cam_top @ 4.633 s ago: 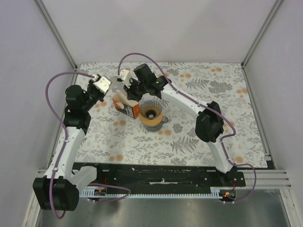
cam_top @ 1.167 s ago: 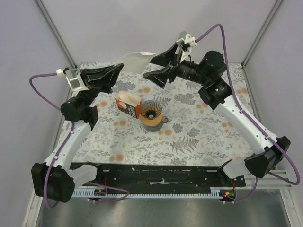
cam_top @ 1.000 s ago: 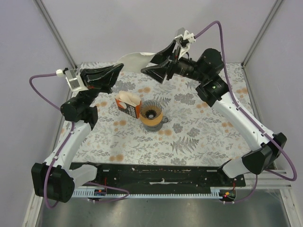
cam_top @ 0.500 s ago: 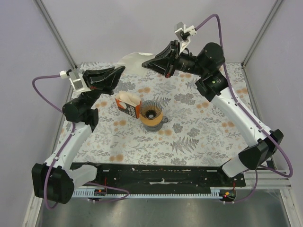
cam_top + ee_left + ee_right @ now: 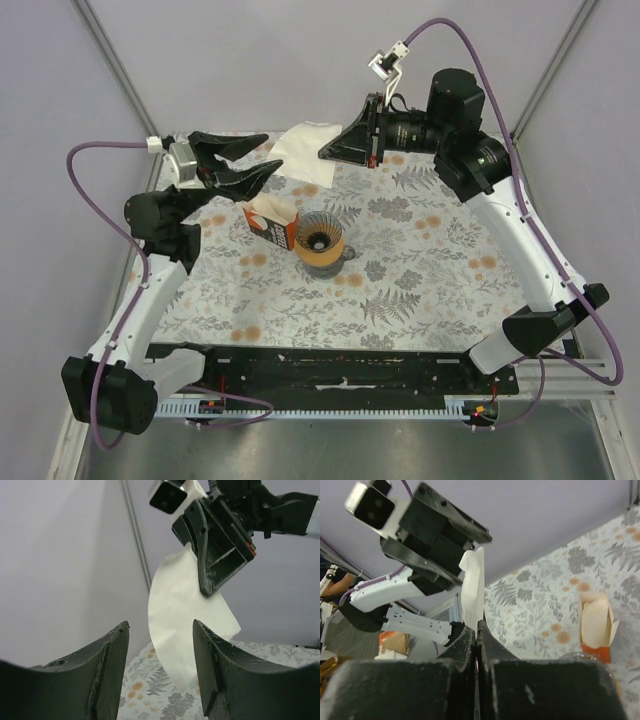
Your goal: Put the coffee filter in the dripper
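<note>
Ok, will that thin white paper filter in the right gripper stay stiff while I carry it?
Probably not: the thin white paper filter is pinched at one edge by the right gripper, the rest hanging free, so it may flap in fast moves. It looks very light, so the grip likely holds. Pressed into the grey ribbed dripper, it could crease.

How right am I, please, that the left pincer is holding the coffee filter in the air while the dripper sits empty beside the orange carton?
No: the right pincer is shut on the coffee filter, as the right wrist view shows; the left pincer stands open. The dripper does sit empty beside the orange carton.
</note>
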`<state>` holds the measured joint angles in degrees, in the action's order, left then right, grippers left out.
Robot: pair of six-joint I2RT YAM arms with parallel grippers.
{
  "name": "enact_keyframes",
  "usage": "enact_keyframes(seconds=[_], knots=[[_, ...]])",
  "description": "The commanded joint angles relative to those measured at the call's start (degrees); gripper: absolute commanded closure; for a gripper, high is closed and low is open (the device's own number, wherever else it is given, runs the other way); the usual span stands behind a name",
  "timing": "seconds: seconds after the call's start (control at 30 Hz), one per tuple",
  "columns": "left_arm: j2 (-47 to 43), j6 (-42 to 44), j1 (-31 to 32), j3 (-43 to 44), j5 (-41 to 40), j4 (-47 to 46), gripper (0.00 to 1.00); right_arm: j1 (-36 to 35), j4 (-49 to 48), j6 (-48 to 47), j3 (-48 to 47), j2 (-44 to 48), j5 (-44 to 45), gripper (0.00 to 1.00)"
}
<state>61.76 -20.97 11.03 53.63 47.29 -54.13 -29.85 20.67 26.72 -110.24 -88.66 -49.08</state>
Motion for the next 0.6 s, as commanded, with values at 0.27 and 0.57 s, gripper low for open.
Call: enact_keyframes(seconds=[0.27, 0.57], knots=[[3.6, -5.4, 6.8, 12.3, 6.1, 26.6, 0.39, 0.1, 10.1, 2.6, 0.5, 2.1, -7.9, 1.0], [-1.0, -7.9, 7.9, 9.3, 5.3, 30.0, 0.51, -3.0, 7.2, 1.4, 2.4, 3.8, -9.8, 1.0]])
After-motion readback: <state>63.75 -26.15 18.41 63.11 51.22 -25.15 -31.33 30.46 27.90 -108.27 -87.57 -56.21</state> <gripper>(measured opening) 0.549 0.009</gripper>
